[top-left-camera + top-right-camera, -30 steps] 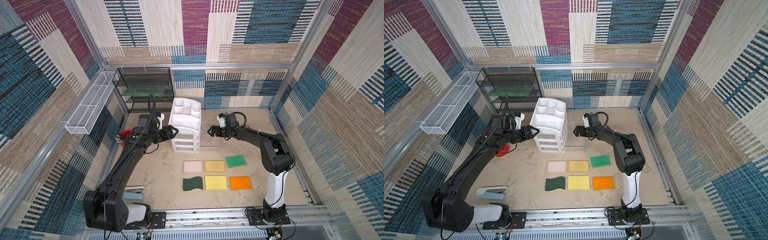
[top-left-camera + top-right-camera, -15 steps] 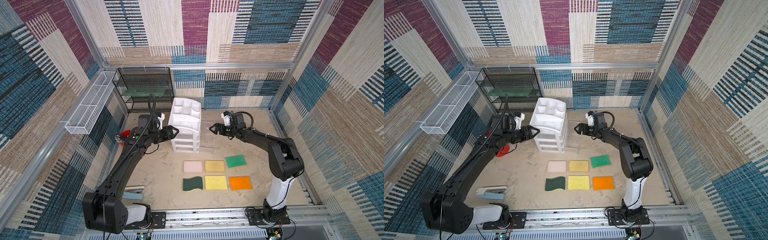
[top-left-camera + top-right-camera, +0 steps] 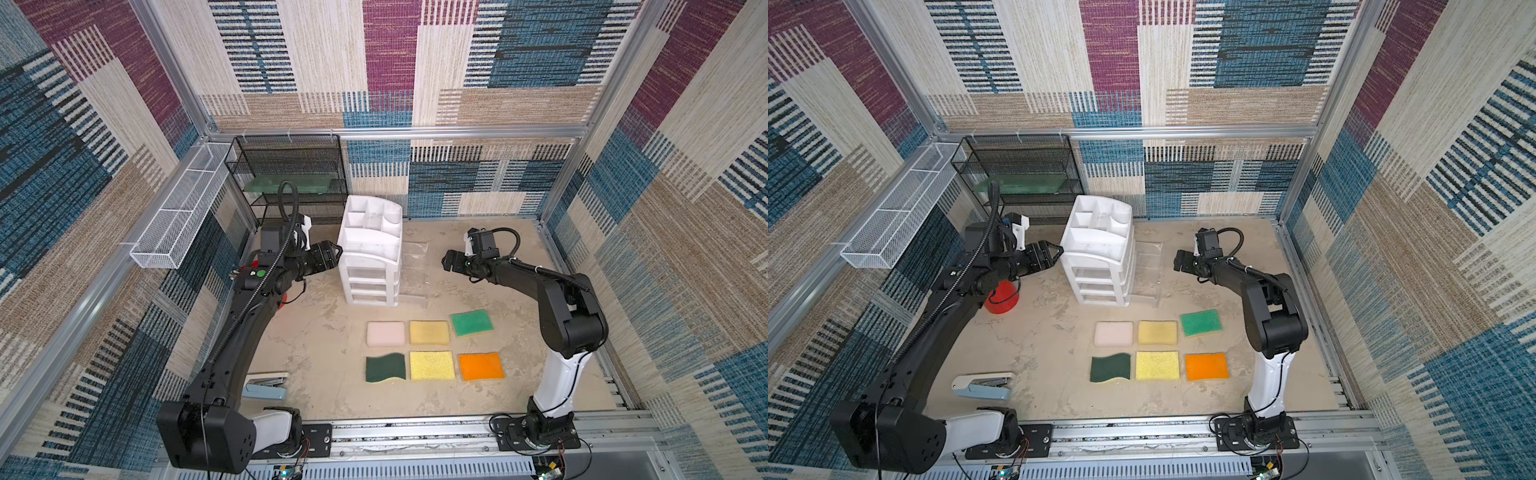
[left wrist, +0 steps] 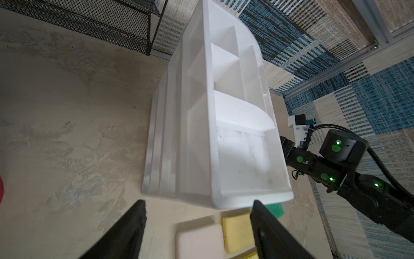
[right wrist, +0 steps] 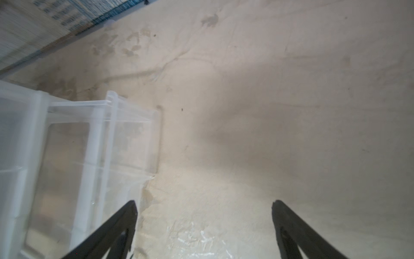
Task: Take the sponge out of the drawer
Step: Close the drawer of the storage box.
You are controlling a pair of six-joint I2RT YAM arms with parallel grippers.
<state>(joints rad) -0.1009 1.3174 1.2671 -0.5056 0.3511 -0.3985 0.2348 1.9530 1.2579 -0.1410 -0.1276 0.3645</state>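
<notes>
1. While the chest (image 3: 370, 257) stood mid-worktop (image 3: 324, 340) just in front of the rack (image 3: 291, 178), clear drawers (image 3: 415, 251) stuck out of its side toward the right claw (image 3: 448, 262).
2. Right claw: fingers (image 5: 116, 224) wide apart, nothing between, above the worktop, near the drawers, not touching.
3. Left claw (image 3: 334, 251): fingers (image 4: 125, 228) apart, gripped nothing, just beside the chest's opposite side.
4. Six sponges (image 3: 429, 332) lay in two rows on the worktop, between chest and arm bases, well apart from both claws.
5. Sponge inside any drawer: couldn't tell.
6. Stapler (image 3: 266, 384) and red cup (image 3: 1000, 299) sat by the left arm.
</notes>
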